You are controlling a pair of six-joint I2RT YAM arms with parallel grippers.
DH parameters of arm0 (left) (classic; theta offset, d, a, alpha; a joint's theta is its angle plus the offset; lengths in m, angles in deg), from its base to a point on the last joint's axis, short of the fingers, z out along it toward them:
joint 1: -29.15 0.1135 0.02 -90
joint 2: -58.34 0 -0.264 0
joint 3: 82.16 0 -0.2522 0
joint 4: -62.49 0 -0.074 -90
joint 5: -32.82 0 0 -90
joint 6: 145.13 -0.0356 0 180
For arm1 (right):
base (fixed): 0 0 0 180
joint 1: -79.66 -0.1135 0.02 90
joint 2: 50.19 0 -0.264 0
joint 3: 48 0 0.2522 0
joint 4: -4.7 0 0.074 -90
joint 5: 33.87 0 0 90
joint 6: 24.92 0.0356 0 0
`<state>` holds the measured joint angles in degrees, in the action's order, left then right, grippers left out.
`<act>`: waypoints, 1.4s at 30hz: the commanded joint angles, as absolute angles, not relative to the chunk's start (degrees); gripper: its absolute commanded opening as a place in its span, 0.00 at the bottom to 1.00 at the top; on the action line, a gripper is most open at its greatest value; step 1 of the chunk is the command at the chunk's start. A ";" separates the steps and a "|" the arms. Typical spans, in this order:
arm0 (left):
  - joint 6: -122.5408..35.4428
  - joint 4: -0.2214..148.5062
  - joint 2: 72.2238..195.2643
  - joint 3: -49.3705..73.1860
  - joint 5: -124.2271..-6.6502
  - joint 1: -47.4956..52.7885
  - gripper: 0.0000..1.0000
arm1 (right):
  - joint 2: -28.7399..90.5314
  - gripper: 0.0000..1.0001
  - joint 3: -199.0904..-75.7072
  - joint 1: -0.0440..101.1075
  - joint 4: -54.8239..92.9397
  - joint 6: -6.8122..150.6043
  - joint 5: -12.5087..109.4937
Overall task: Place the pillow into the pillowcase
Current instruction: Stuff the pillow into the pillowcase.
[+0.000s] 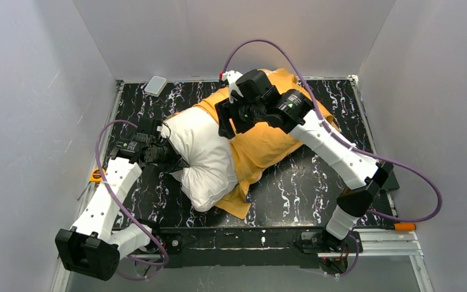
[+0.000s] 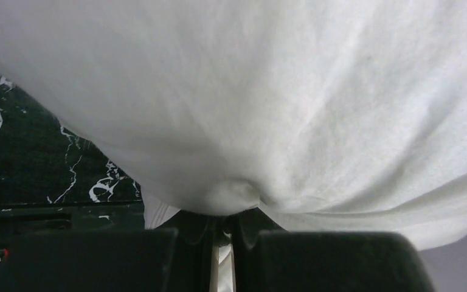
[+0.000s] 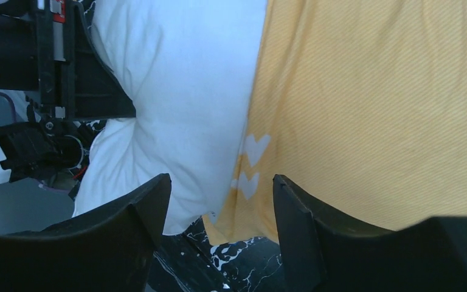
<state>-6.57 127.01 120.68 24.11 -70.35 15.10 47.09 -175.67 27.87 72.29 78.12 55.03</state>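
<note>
Pillow (image 1: 204, 155) and pillowcase (image 1: 267, 143) lie together across the middle of the black, white-veined table (image 1: 316, 188). The case shows only its orange-yellow side from above. The pillow's right part sits inside the case, while its plump white left part bulges out of the opening toward the left arm. A loose yellow flap of the case lies flat on the table at the near edge, under the pillow's near corner.

The left gripper (image 2: 224, 228) is at the pillow's exposed left end, low over the table. In the left wrist view its two dark fingers are pressed together on a small pinched nub of the white fabric, and the rest of the pillow swells above them and fills the picture.

The right gripper (image 3: 222, 182) hangs above the line where the white pillow meets the rim of the case, pointing down toward it. In the right wrist view its jaws stand apart with nothing between them, and through the gap show the pillow's edge, the case's hem with small white heart marks, and a strip of bare table. Whether the fingertips touch the cloth cannot be told.

A small pale block (image 1: 155, 85) rests at the far left corner of the table, well apart from the bedding.
</note>
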 commanded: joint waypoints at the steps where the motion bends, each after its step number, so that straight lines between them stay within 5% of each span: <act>1: -6.46 121.33 119.09 24.88 -75.40 15.35 0.00 | 44.99 0.68 -179.48 27.89 70.05 77.28 54.52; 5: -5.36 121.23 116.88 26.83 -76.17 15.40 0.00 | 47.70 0.52 -180.27 27.89 69.68 77.89 53.14; 16: -4.27 120.54 112.40 29.42 -77.72 15.36 0.00 | 54.63 0.65 -181.10 27.89 72.32 76.07 65.21; 17: -4.36 120.55 112.47 29.33 -77.81 15.35 0.00 | 54.81 0.57 -180.97 27.89 72.12 76.02 64.74; 20: -4.52 120.54 112.89 28.85 -77.99 15.35 0.00 | 54.78 0.10 -181.75 27.89 72.15 75.79 64.28; 22: -4.69 120.54 113.19 28.50 -78.16 15.35 0.00 | 54.54 0.01 -184.09 27.98 72.82 75.19 63.48; 29: -4.04 117.66 115.68 27.21 -80.06 15.24 0.00 | 54.01 0.01 -195.52 28.51 74.14 73.60 45.96; 42: 4.53 100.68 132.28 9.04 -76.45 2.59 0.00 | 45.76 0.01 -171.18 28.42 39.53 98.00 9.19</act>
